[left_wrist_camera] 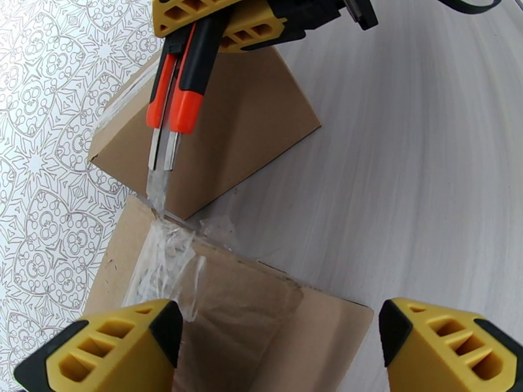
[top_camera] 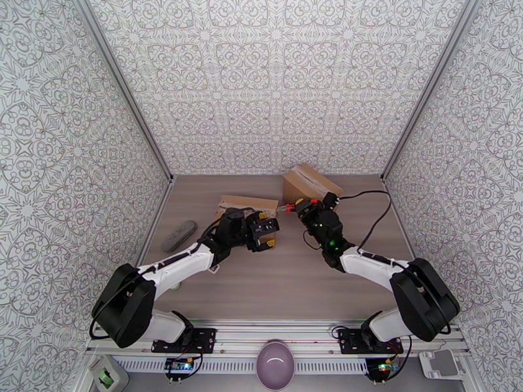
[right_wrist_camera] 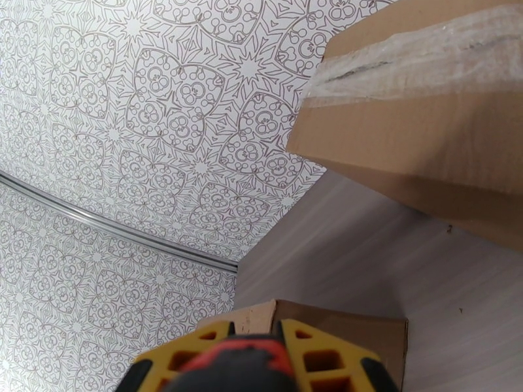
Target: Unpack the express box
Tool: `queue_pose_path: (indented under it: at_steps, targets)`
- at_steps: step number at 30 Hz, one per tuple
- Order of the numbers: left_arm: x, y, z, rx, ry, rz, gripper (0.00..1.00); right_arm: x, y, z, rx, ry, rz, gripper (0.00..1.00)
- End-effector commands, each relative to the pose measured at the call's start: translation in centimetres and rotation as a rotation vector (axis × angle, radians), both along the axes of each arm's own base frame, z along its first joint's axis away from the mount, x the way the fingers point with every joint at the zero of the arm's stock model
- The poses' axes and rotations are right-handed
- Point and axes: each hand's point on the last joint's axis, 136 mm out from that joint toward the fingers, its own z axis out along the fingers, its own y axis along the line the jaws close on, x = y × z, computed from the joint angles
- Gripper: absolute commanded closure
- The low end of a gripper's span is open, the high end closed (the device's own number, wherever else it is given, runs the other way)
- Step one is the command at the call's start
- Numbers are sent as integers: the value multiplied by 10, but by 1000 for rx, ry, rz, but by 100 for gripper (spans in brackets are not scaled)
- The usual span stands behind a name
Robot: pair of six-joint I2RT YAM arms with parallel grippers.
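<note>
Straddling near box (left_wrist_camera: pixel 314 334) edge, left jaws wide, right jaws clamped on cutter (left_wrist_camera: pixel 186 93), blade at tape (left_wrist_camera: pixel 157 262), bare table (left_wrist_camera: pixel 425 191) beside.

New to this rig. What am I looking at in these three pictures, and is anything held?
The machine is two robot arms, the left arm and the right arm, at the near edge of a table. The wide picture looks down from above and behind them. The other two pictures come from a camera on each wrist. On the table lie two cardboard boxes, the near box and the far box, and a grey object at the left. The right gripper is shut on an orange-handled tool, whose metal tips are at the clear tape on the near box. The left gripper is open over that box and holds nothing.
</note>
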Motion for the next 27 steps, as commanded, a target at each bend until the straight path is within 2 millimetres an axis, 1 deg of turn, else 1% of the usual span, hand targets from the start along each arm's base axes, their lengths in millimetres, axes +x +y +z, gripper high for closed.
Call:
queue_pose_path:
  at_steps: [1, 9, 12, 15, 20, 24, 27]
  targets:
    - [1, -3, 2, -8, 22, -11, 15, 9, -3, 11, -3, -40, -27, 100]
    - [1, -3, 1, -7, 22, -12, 15, 14, 1, 11, 1, -48, -20, 100]
    - [1, -3, 1, -8, 22, -14, 15, 15, 1, 15, 14, -70, -20, 100]
    - [1, -3, 1, -7, 22, -13, 15, 16, 4, 14, -2, -58, -13, 100]
    - [1, -3, 1, -9, 19, -16, 15, 17, 6, 12, 33, -76, -6, 100]
    - [3, -4, 0, -9, 13, -15, 15, 17, 12, -1, 33, -16, 17, 100]
    - [5, -4, 0, -8, 10, -10, 15, 15, 11, -4, 38, -4, 15, 100]
